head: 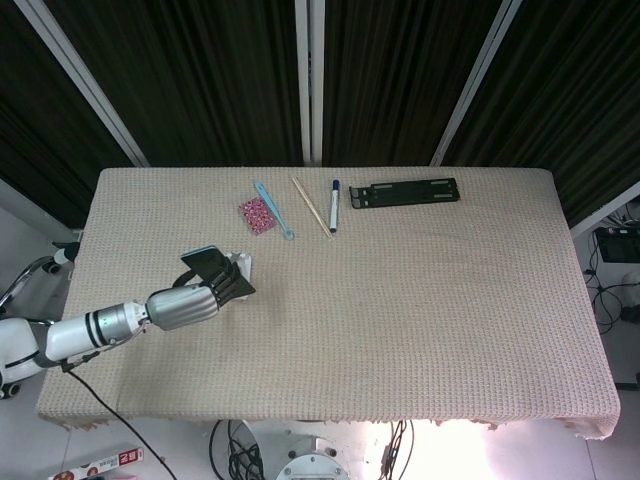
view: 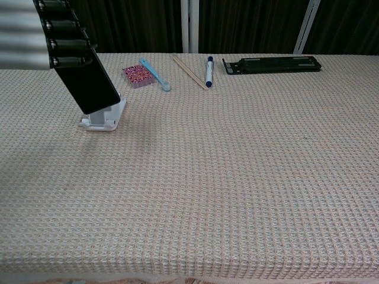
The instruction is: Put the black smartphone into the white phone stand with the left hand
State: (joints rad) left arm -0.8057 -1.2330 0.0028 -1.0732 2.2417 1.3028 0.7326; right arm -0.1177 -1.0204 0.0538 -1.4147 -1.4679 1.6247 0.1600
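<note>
Backdrop: dark pleated curtains [head: 200, 70] with white frame bars [head: 310, 80] | table: beige woven cloth [head: 420, 300] | floor: pale, cables [head: 235, 445] below.

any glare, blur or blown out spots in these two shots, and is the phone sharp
Head view: a blown-out pink-white glow sits below the table's front edge; the black smartphone is small but fairly crisp. Chest view: even, soft light; the smartphone's screen shows no glare, its edges are sharp, and the left hand is cropped at the frame's corner.
</note>
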